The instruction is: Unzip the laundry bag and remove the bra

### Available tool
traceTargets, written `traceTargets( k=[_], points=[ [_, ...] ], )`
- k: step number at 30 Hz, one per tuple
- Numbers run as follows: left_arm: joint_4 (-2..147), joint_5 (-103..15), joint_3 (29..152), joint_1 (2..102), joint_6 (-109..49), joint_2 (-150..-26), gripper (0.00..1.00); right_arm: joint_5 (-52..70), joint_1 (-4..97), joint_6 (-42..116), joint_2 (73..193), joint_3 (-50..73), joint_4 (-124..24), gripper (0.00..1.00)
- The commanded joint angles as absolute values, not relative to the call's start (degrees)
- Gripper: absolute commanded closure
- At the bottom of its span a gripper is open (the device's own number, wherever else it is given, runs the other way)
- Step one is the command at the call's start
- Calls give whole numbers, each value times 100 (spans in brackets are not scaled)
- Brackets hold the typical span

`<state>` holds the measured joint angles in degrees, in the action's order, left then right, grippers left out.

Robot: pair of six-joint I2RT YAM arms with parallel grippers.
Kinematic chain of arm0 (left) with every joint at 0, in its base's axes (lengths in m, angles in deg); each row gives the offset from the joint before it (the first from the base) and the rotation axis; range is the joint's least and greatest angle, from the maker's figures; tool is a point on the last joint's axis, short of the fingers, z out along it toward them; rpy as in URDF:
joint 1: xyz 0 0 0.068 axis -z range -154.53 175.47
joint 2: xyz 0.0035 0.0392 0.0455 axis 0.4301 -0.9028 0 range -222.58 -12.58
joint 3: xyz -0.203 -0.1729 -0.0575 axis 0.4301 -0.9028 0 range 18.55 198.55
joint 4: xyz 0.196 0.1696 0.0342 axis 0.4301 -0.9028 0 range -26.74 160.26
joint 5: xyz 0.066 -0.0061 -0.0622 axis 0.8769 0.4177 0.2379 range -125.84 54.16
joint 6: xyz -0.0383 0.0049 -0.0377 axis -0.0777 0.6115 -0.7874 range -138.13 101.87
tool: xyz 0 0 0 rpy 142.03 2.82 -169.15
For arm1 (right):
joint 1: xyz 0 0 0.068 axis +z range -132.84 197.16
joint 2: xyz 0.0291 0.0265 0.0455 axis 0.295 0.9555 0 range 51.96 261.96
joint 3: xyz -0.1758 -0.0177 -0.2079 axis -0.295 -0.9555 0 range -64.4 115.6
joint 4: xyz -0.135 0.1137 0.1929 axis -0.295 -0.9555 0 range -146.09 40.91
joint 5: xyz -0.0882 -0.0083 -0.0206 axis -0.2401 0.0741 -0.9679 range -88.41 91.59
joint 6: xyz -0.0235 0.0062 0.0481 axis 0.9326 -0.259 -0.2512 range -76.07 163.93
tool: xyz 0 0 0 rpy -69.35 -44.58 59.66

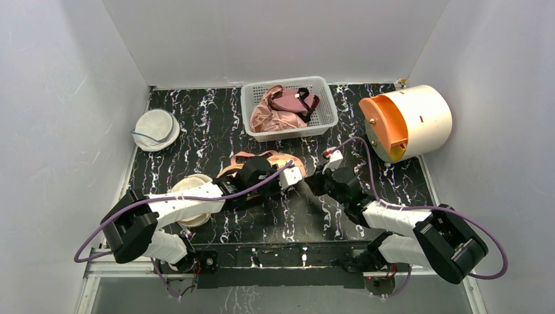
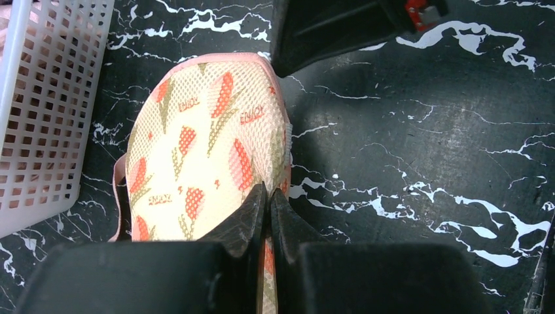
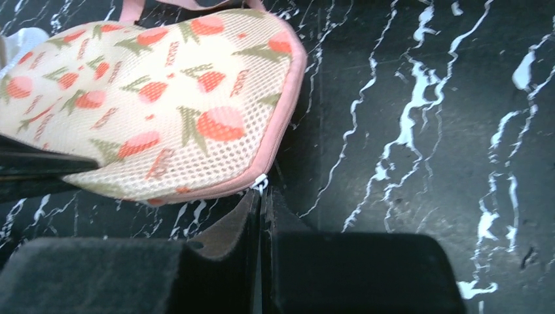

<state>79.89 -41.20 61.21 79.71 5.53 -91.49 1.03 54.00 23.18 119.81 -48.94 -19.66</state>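
The laundry bag (image 1: 273,159) lies mid-table, peach mesh with red-green motifs and pink edging; it also fills the left wrist view (image 2: 196,137) and the right wrist view (image 3: 150,98). My left gripper (image 1: 296,176) (image 2: 269,195) is shut, pinching the bag's edge fabric between its black fingers. My right gripper (image 1: 310,178) (image 3: 262,195) is shut at the bag's pink rim, nipping the small white zip pull (image 3: 260,182). The two grippers sit close together at the bag's right end. The bra is in the white basket.
A white basket (image 1: 326,108) (image 2: 39,111) holding a pink garment and a maroon bra stands behind the bag. A round cream pouch (image 1: 157,129) lies at the back left, another round pouch (image 1: 193,186) under my left arm. An orange-and-cream drum (image 1: 406,121) sits back right.
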Motion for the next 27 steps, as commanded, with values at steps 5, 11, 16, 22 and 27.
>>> traceTargets(
  k=[5,11,16,22,27],
  points=[
    [7894,-4476,6188,8041,666,-8817,100,350,4923,3002,12366,-3986,-2543,100],
    [7686,-4118,6328,8102,750,-9032,88,1085,4946,3145,12192,-3755,-2895,100],
    [7820,-4278,6268,8141,601,-9009,57,1394,5097,2981,12148,-3531,-3184,100],
    [8095,-4219,6260,8273,177,-9071,42,1303,5379,2848,12104,-3309,-3551,100],
    [8278,-3949,6279,8346,-115,-9345,39,1308,5552,2682,12061,-3224,-3703,100]
  ],
)
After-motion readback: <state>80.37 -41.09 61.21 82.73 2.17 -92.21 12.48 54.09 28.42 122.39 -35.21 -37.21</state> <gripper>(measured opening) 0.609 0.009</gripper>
